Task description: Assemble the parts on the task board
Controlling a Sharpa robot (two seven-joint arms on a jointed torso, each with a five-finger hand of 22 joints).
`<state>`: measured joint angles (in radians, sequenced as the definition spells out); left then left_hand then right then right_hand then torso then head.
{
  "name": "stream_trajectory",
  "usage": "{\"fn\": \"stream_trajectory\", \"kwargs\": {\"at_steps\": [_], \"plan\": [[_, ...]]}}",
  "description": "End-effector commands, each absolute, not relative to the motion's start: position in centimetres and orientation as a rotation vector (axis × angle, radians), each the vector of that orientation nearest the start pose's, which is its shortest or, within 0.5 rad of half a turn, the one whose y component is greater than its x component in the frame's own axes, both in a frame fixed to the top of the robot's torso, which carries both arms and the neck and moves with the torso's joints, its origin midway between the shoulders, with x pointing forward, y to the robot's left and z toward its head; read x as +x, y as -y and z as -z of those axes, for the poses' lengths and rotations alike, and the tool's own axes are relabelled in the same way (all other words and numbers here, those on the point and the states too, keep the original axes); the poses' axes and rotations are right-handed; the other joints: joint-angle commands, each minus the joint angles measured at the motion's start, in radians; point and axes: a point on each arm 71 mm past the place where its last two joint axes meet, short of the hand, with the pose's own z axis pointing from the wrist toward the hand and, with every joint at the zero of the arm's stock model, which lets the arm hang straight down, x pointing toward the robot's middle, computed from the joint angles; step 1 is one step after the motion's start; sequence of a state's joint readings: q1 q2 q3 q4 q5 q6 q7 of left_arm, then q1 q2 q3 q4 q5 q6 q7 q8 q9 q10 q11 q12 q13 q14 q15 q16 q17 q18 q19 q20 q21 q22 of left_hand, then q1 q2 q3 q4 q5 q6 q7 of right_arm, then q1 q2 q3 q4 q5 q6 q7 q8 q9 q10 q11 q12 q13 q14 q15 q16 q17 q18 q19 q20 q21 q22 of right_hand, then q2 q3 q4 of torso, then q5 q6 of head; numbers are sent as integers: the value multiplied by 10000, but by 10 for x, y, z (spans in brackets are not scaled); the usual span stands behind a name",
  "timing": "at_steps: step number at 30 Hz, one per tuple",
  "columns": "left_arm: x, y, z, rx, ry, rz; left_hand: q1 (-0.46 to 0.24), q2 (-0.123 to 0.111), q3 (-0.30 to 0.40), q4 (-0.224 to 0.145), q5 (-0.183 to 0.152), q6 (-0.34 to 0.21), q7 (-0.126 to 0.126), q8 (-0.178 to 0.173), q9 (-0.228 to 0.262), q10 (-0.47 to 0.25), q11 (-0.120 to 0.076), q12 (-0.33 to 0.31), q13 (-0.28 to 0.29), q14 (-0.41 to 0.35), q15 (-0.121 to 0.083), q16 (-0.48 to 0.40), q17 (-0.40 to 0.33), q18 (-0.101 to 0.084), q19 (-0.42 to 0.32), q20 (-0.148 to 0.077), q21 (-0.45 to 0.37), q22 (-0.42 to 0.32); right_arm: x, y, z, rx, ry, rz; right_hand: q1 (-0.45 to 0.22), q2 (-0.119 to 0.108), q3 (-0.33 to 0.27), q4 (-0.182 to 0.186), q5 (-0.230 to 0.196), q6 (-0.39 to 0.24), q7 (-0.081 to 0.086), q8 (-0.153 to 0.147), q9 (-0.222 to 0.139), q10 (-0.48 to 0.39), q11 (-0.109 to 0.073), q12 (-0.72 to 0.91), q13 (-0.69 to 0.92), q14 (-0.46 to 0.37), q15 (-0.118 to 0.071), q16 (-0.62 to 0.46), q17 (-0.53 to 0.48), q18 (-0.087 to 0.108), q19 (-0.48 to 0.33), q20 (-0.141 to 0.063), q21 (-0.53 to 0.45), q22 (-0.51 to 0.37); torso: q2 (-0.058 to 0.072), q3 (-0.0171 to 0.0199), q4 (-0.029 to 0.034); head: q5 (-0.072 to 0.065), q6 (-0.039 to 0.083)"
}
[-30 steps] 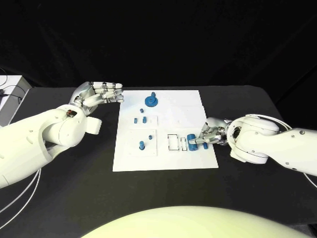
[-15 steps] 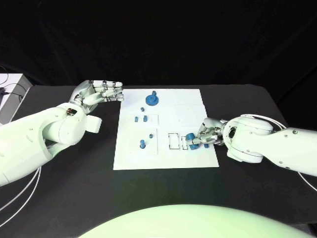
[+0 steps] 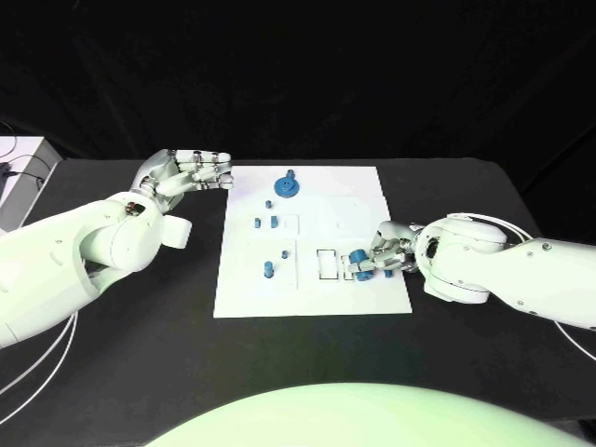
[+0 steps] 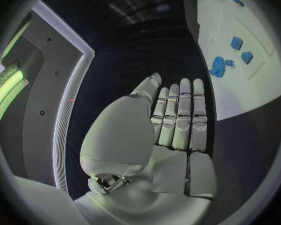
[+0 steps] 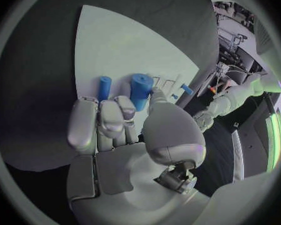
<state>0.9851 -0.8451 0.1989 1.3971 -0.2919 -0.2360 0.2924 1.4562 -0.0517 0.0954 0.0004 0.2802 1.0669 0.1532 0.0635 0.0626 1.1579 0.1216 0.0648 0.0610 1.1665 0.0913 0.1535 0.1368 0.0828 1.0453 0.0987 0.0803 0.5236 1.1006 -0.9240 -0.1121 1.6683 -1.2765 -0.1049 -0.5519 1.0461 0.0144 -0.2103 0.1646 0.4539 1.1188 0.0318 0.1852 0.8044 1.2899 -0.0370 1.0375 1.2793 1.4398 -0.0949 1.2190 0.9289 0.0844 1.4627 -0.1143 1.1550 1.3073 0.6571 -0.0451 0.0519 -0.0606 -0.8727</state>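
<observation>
The right hand [image 3: 386, 251] has crept leftward, pinching a blue part [image 5: 140, 90] toward the task board [image 3: 338, 196] slots; left hand [image 3: 191, 172] stays empty, fingers spread.

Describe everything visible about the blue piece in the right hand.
The blue cylinder is short, smooth and matte, plastic by its look. The right hand pinches it between thumb and fingers over the task board, near its right edge beside the white rectangular slots. A second, slimmer blue piece lies next to it.

lab | black table [image 3: 137, 354], black backdrop, white box w/ cables [image 3: 3, 172]
</observation>
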Motion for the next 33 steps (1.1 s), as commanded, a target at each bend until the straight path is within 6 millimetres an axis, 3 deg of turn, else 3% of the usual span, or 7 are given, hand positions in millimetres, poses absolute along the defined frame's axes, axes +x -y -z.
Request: {"fn": "stream_trajectory", "kwargs": {"at_steps": [1, 4, 7, 11, 14, 21, 33], "plan": [[499, -248, 210, -10227, -14704, 14351, -6, -65, -6, 45, 24, 4, 57, 1, -2, -63, 10, -22, -12, -70, 9, 6, 14, -49, 3, 39, -64, -8, 420, 225, 276, 1191, -22446, -2811, 153, 73, 2, -124, 414, -70, 2, -65, -7, -76, -12, -51, -28, 21, -34, 13, 23, -70, 778, -25, -12, 635, 0, -2, 0, 24, 1], [499, -248, 210, -10229, -14712, 14351, -6, -65, -6, 45, 24, 4, 57, 1, -2, -63, 10, -22, -12, -70, 9, 6, 14, -49, 3, 39, -64, -8, 420, 225, 276, 1140, -22429, -2784, 231, 84, -4, -285, 982, -65, -4, -54, 10, -82, -17, -45, -39, 23, -38, 5, 32, -73, 781, -27, -6, 655, -2, -5, 3, 19, 1], [499, -248, 210, -10229, -14716, 14351, 13, -61, -4, 51, 25, 9, 52, 8, 0, -59, 8, -18, -11, -69, 7, 10, 15, -48, 9, 38, -61, -38, 421, 224, 275, 1031, -22288, -2760, 433, 129, 71, -523, 2129, -33, -59, 35, 102, -76, -55, -46, -54, 26, -67, -2, 40, -81, 782, -45, -8, 667, -5, -7, 0, 24, 9], [499, -248, 210, -10235, -14720, 14343, 13, -61, -4, 51, 25, 9, 52, 8, 0, -59, 8, -18, -11, -69, 7, 10, 15, -48, 9, 38, -61, -38, 419, 224, 273, 1183, -22109, -2940, 610, 258, 232, -761, 3147, -74, -102, 84, 165, -58, -99, -26, -57, 32, -98, -6, 51, -103, 786, -78, 24, 696, 5, 1, 1, 37, 7], [499, -249, 210, -10243, -14718, 14327, 26, -53, 6, 51, 26, 16, 52, 9, 1, -59, 7, -20, -12, -69, 4, 11, 16, -49, 11, 36, -58, -50, 418, 225, 272, 2175, -22102, -3374, 677, 252, 323, -936, 3390, -76, -130, 139, 213, -77, -119, -51, -75, 28, -117, -19, 54, -114, 784, -98, 32, 713, 4, 12, -6, 66, 12], [499, -248, 210, -10246, -14727, 14333, 26, -53, 6, 51, 26, 16, 52, 9, 1, -59, 7, -20, -12, -69, 4, 11, 16, -49, 11, 36, -58, -50, 417, 227, 261, 4174, -22146, -4188, 311, 347, 634, -1476, 3428, -158, -142, 289, 251, -106, -125, -80, -124, 44, -116, -79, 105, -90, 790, -83, -22, 814, 7, 6, -1, 65, 21], [499, -248, 211, -10254, -14726, 14346, 26, -53, 6, 51, 26, 16, 52, 9, 1, -59, 7, -20, -12, -69, 4, 11, 16, -49, 11, 36, -58, -50, 415, 213, 239, 4743, -22057, -5129, 255, 365, 631, -1452, 3410, -149, -147, 291, 242, -104, -131, -66, -115, 44, -126, -88, 99, -90, 790, -92, -8, 829, 13, 0, 0, 90, 33]]}}
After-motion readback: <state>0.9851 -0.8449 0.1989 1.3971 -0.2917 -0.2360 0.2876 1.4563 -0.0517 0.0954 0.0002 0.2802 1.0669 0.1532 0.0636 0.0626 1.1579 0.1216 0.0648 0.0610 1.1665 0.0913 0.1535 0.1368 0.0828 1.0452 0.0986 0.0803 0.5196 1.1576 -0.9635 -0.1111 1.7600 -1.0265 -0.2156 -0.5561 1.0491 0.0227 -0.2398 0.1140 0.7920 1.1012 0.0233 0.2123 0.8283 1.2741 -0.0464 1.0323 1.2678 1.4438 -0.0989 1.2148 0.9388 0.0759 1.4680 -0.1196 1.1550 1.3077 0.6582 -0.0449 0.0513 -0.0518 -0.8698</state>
